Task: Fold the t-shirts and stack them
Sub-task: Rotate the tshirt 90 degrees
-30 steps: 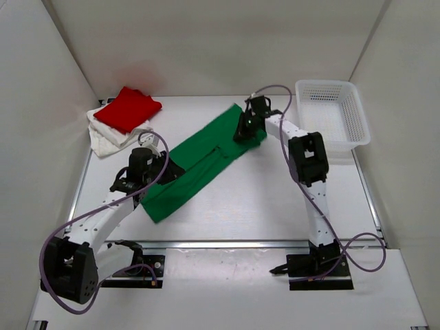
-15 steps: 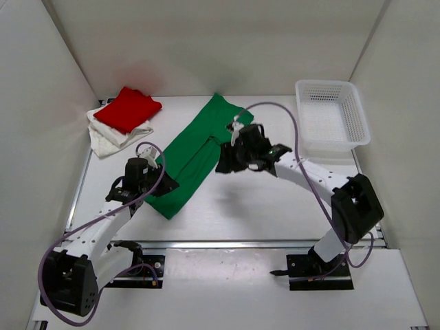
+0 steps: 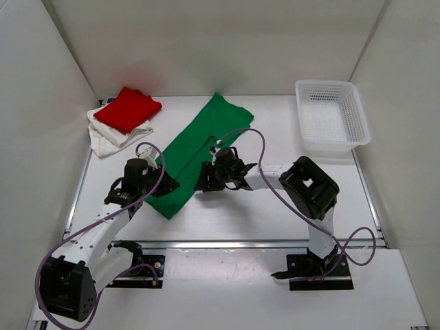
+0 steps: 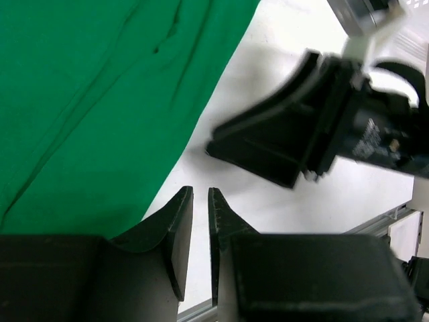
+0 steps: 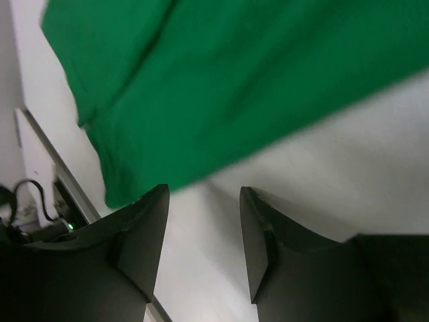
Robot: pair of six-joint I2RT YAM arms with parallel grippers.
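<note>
Three t-shirts on one desk (image 3: 275,203): one green t-shirt (image 3: 199,141), one red t-shirt (image 3: 127,108), one off-white t-shirt (image 3: 106,143). One white perforated basket (image 3: 323,82). Two arms: one left arm (image 3: 96,230), one right arm (image 3: 309,185). Two pincers, two fingers apiece: one left pincer (image 4: 200,194), one right pincer (image 5: 204,191).

I can read no word, number or brand in any view. From my left wrist I see a few small pale marks (image 4: 371,136) on the dark body of my right gripper (image 4: 224,151), but they are too blurred to make out.
</note>
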